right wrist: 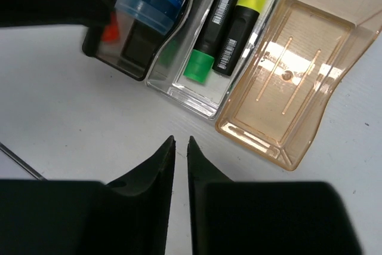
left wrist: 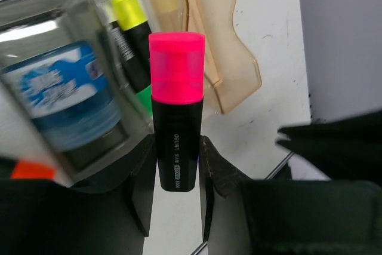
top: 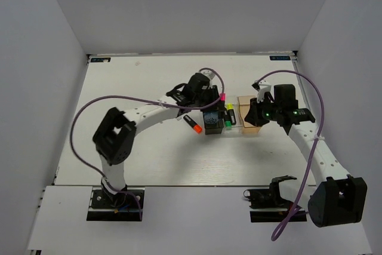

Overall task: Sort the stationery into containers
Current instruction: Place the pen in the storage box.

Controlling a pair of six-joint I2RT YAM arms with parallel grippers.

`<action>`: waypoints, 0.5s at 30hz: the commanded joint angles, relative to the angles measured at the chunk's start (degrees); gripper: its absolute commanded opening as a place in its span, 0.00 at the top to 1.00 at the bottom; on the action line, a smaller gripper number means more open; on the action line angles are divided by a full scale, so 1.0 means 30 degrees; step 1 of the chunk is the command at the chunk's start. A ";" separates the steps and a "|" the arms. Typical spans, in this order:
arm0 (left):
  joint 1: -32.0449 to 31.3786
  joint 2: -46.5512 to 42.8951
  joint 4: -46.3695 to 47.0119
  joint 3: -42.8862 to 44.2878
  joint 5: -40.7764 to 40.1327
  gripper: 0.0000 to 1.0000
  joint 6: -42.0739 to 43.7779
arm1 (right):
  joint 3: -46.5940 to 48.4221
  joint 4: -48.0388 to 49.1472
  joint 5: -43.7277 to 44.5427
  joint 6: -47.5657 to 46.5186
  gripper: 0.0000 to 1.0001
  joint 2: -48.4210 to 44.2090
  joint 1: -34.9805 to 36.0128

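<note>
My left gripper (left wrist: 177, 171) is shut on a black highlighter with a pink end (left wrist: 177, 106), held above the bins; in the top view the left gripper (top: 213, 101) hovers just behind them. The dark grey bin (left wrist: 36, 10) holds a stubby blue-and-white item (left wrist: 59, 100). The clear bin (right wrist: 179, 91) holds a green-ended highlighter (right wrist: 209, 37) and a yellow-ended one (right wrist: 242, 25). The tan-orange bin (right wrist: 256, 138) is empty. My right gripper (right wrist: 179, 141) is shut and empty, raised over the table in front of the clear and tan bins.
An orange-ended highlighter (top: 191, 123) lies on the table just left of the dark grey bin (top: 212, 125). The three bins stand in a row mid-table, with the tan bin (top: 246, 103) partly under the right gripper (top: 255, 111). White walls enclose the table.
</note>
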 commanded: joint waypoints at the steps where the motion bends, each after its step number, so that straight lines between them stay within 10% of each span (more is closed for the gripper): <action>1: -0.0566 0.2633 0.3143 0.2075 0.1222 1.00 -0.2967 | -0.0288 0.1055 0.0658 0.0591 0.80 -0.0864 -0.0235; 9: -0.0830 0.5897 0.4439 0.5100 0.1428 0.97 -0.4844 | -0.0376 0.1084 0.0629 0.0621 0.69 -0.1071 -0.0557; 13: -0.0801 0.6337 0.3678 0.5424 0.1077 0.48 -0.4553 | -0.0435 0.1085 0.0454 0.0621 0.63 -0.1274 -0.0530; 15: -0.0801 0.6251 0.3267 0.5424 0.1047 0.45 -0.4376 | -0.0435 0.1085 0.0366 0.0592 0.59 -0.1217 -0.0763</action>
